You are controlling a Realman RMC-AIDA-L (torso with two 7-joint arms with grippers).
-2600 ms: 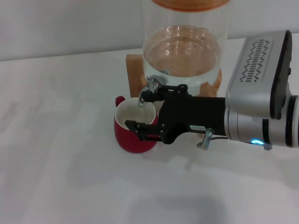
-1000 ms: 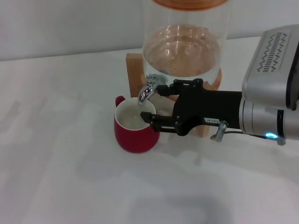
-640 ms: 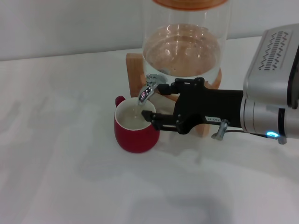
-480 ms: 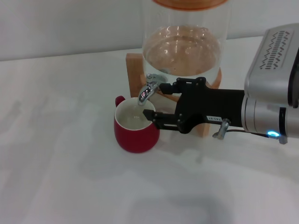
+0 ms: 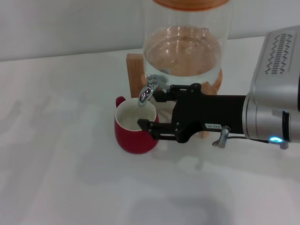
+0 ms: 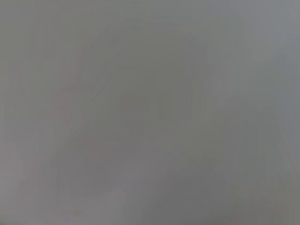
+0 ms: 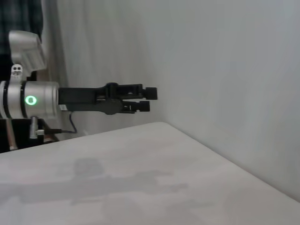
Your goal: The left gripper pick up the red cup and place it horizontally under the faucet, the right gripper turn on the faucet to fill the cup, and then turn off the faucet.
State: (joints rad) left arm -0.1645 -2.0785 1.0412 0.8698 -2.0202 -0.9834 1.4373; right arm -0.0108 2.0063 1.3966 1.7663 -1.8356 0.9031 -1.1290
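Note:
The red cup (image 5: pixel 132 139) stands upright on the white table, directly under the spout of the chrome faucet (image 5: pixel 148 90), with liquid in its cream inside. My right gripper (image 5: pixel 151 108) reaches in from the right and is open. Its upper finger (image 5: pixel 165 93) is at the faucet's lever, and its lower finger (image 5: pixel 149 125) lies over the cup's right rim. My left gripper (image 7: pixel 147 99) shows only in the right wrist view, held level above the table far from the cup, empty, its fingers wide open. The left wrist view is plain grey.
A large glass jar (image 5: pixel 185 47) of liquid with a wooden lid sits on a light wooden stand (image 5: pixel 134 70) right behind the cup. The white table (image 5: pixel 56 164) spreads out left of and in front of the cup. A wall runs along the back.
My right gripper has shifted left again toward the faucet and cup. Its lower finger dropped over the cup's rim and its upper finger came up to the lever. The cup stayed put.

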